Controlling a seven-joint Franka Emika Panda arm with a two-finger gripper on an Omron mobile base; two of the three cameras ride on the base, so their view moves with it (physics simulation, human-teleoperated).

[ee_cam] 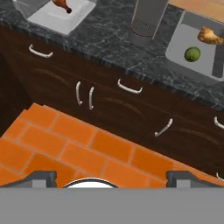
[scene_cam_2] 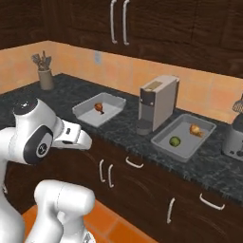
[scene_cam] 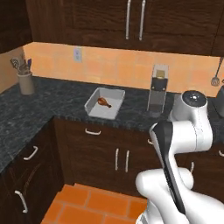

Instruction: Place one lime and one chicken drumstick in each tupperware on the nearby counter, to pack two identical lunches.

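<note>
A: Lime (scene_cam_2: 175, 141) — where found?
B: Lying in the right tub (scene_cam_2: 166, 140), near its front; glossy green, resting loose on the tub floor. Seen again in the hand view (ee_cam: 192, 54).

A: Drumsticks?
B: Two counted. One (scene_cam_2: 195, 129) in the same right tub, behind the lime and apart from it, toward the far wall. The other (scene_cam: 104, 102) alone in the left tub (scene_cam: 94, 110), plump end left, bone pointing right and forward.

A: Tubs themselves?
B: Both grey, shallow, rectangular, sitting flat on the dark marbled tabletop (scene_cam_2: 118, 126). Well apart, with a coffee machine (scene_cam_2: 157, 102) standing between them.

A: Hand?
B: Held out in front of the cabinets, away from both tubs, looking down at cabinet fronts and orange floor tiles (ee_cam: 78, 148). Hand (ee_cam: 113, 177) spread wide: fingertips (ee_cam: 41, 178) far apart at the lower edge of its own view. Nothing between them.

A: Surroundings?
B: Utensil holder (scene_cam: 26, 82) at the far left corner of the tabletop. Orange tiled backsplash (scene_cam: 118, 65) behind. Dark wood wall cabinets above, lower cabinets with curved silver handles (ee_cam: 129, 89) below. Dark appliance partly visible at the right edge, kind not determinable.
</note>
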